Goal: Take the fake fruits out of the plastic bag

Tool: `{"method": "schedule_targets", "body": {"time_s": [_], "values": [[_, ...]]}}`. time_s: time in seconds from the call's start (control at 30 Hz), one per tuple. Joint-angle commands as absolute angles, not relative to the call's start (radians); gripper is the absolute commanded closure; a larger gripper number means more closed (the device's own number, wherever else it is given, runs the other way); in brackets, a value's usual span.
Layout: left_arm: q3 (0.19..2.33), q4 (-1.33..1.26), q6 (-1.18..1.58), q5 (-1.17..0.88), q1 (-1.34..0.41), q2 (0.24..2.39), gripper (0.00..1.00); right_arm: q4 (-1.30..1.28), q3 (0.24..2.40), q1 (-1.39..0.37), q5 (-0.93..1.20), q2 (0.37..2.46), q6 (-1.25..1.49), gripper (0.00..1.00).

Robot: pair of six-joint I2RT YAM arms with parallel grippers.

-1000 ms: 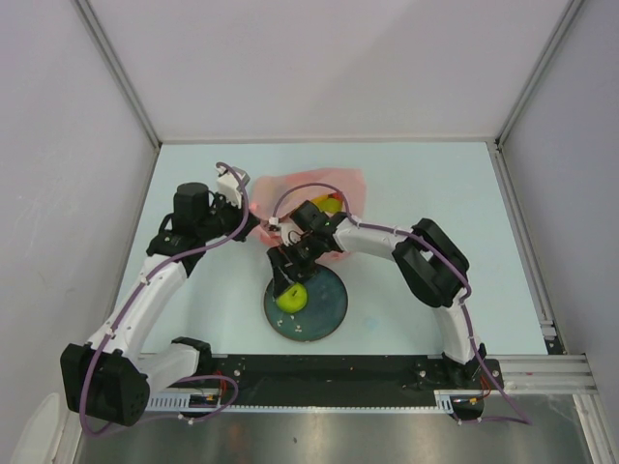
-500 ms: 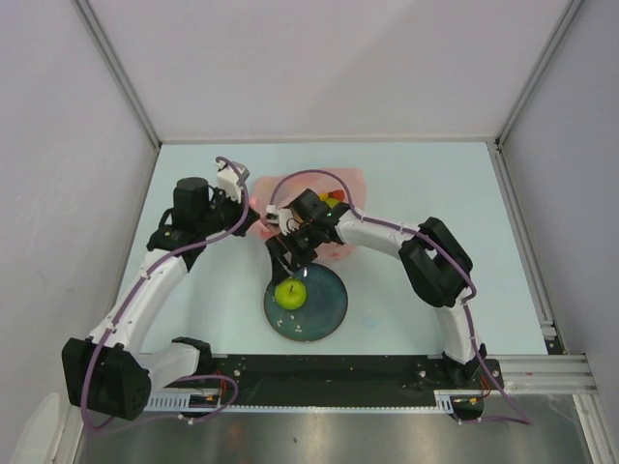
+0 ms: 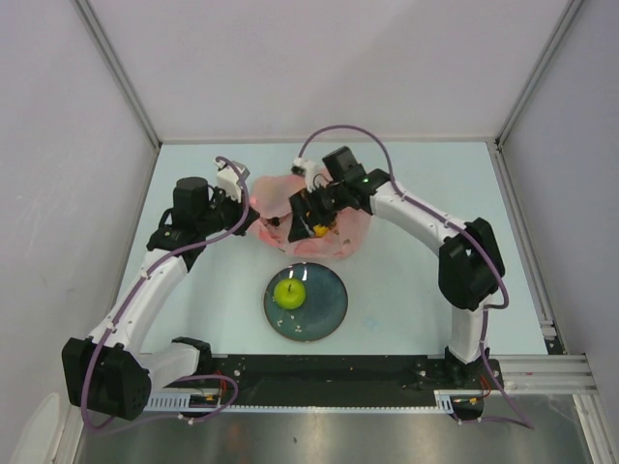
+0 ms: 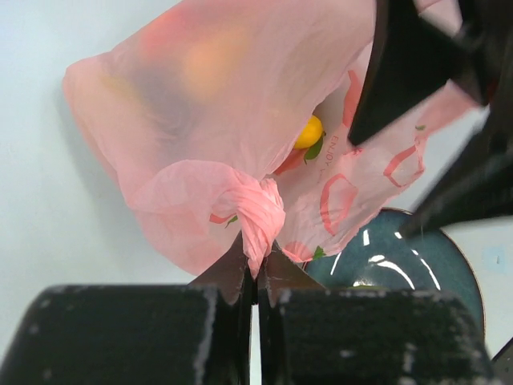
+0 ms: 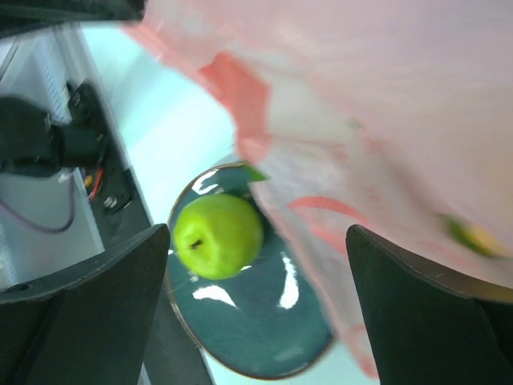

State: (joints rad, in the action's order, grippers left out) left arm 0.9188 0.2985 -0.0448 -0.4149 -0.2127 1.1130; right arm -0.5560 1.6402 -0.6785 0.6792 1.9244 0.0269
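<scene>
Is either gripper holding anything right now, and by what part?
The left gripper is shut on the plastic bag, pinching a bunched twist of its edge. The right gripper is open and empty.

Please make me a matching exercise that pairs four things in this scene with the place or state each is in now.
Things:
1. glossy green plastic apple
2. small yellow plastic fruit
3. left arm's jaws
4. right arm's jaws

Places or states:
A. spread open, holding nothing
B. resting on the dark round plate
C. inside the thin translucent pink plastic bag
D. shut on a bunched fold of the bag

Pairs: 1-B, 2-C, 3-D, 4-A
</scene>
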Motion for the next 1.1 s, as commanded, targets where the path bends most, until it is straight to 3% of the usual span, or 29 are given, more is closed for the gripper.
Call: {"method": "schedule_targets", "body": {"time_s": [0.0,0.23,0.47,0.77,0.9,1.07], "values": [[0.992,0.264,-0.054,-0.44,-0.206,1.12,1.0,-0.512,1.677,-0.637,0.551,1.891,0.003,0.08],[1.173,0.328,-0.124,-0.474,-0.202,1.166,1.0,-0.407,1.669,-0.634,0.258,1.971,-0.081,0.12],[1.1,0.298,-0.095,-0.515,-0.202,1.157,0.99,-0.339,1.709,-0.612,0.017,2.036,-0.224,0.16],[1.035,0.301,-0.097,-0.525,-0.203,1.117,1.0,-0.342,1.755,-0.589,0.002,2.094,-0.353,0.15],[1.028,0.296,-0.081,-0.537,-0.204,1.124,1.0,-0.334,1.778,-0.594,-0.136,2.125,-0.448,0.13],[1.054,0.31,-0.089,-0.522,-0.224,1.143,1.0,-0.331,1.639,-0.565,-0.204,1.985,-0.5,0.11]]}}
